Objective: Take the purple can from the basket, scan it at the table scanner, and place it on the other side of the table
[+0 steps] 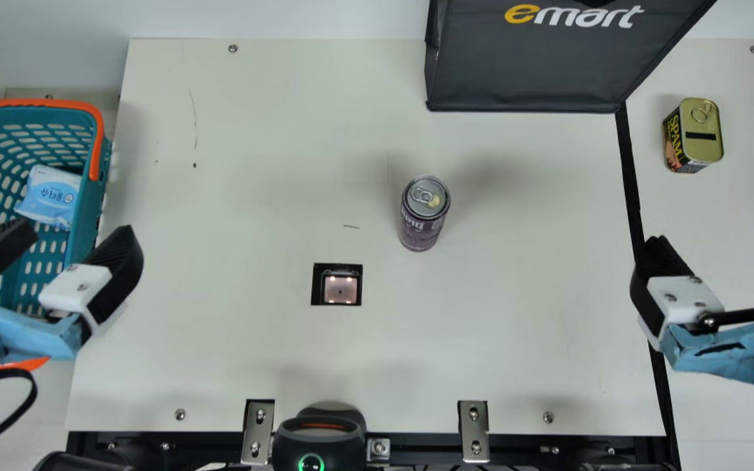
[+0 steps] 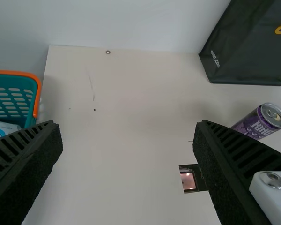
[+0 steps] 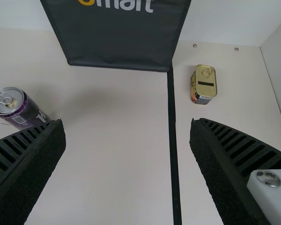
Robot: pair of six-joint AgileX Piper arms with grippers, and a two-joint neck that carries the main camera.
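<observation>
1. Black and ribbed, the two fingers of the left gripper (image 1: 77, 235) stand wide apart, to the left of the table scanner (image 1: 340, 290).
2. The right gripper (image 1: 722, 241) is spread wide as well, well to the right of the scanner.
3. The scanner is a small square window in a dark frame, set into the cream table (image 1: 233, 366), with small lights glowing at its corners.
4. The purple can (image 1: 419, 226) stands upright on the table, beyond the scanner and a little to its right, near it but not touching. Its silver top has a pull tab.
5. Far to the left of the scanner sits the teal basket (image 1: 76, 173), slotted, with an orange handle. Inside it lies a pale blue and white packet (image 1: 53, 196).
6. Well beyond the scanner and to its right stands a dark grey bag (image 1: 527, 72) with yellow and white lettering.
7. A black strip (image 1: 630, 176) runs to the right of the scanner, and past it stands a gold-topped tin (image 1: 703, 131), farther off than the scanner.
8. On the near side of the scanner, at the table's edge, is a black device (image 1: 318, 445) with a green ring of light.
</observation>
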